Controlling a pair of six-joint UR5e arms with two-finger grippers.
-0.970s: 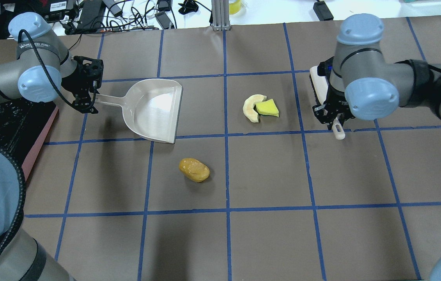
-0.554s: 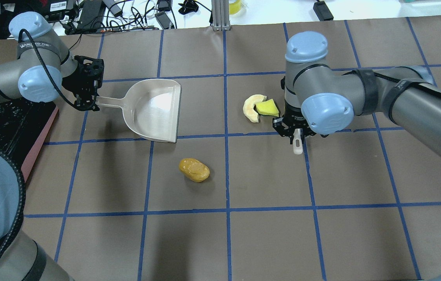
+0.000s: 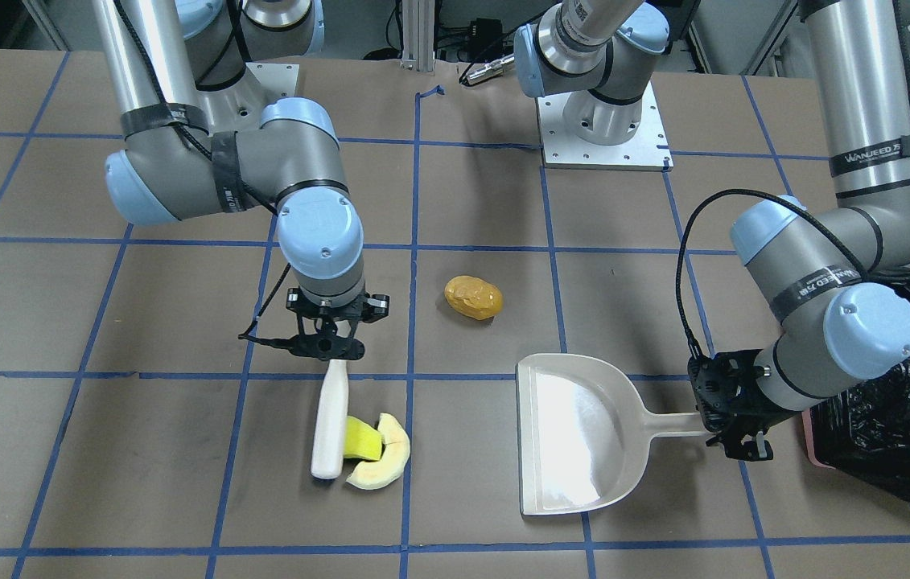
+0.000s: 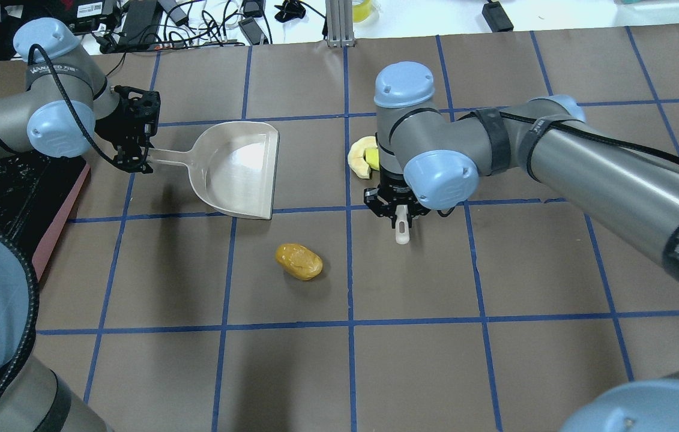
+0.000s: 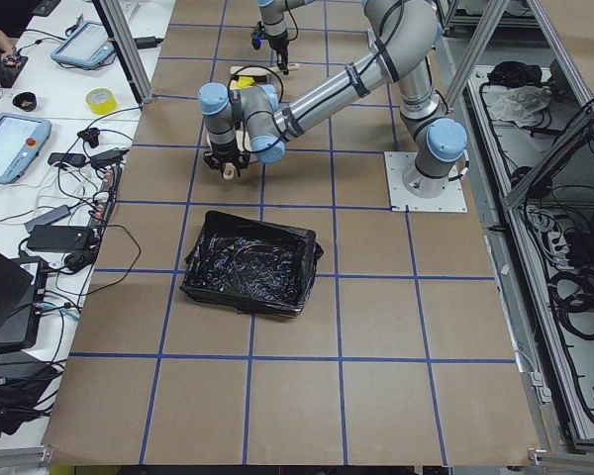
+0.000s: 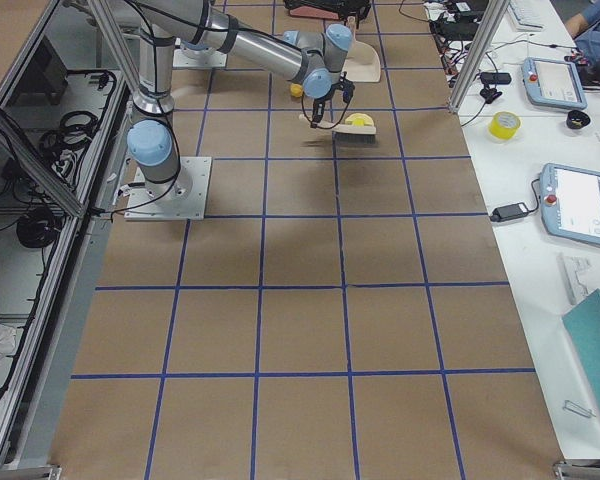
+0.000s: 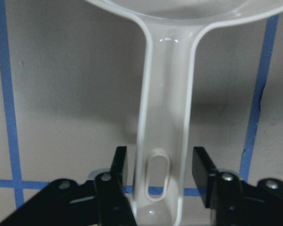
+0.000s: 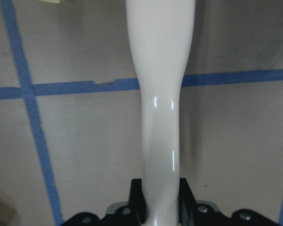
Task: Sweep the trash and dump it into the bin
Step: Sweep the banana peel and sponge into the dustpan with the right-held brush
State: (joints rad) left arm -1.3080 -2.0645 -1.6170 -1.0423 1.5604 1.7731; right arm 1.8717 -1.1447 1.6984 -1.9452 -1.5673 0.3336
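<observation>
My left gripper is shut on the handle of the beige dustpan, which lies flat on the table with its mouth toward the trash; the left wrist view shows the handle between the fingers. My right gripper is shut on a white brush, whose head touches the yellow wedge. The cream crescent lies against the wedge. The orange-brown lump lies alone, nearer the robot. The pink bin with its black bag stands behind my left gripper.
Cables and power bricks lie beyond the table's far edge, with an aluminium post. A metal base plate is bolted to the table. Blue tape lines grid the brown surface.
My right arm has swept leftward with the brush, pushing the yellow wedge and the crescent closer to the dustpan. The left arm, the dustpan and the orange-brown lump have stayed put.
</observation>
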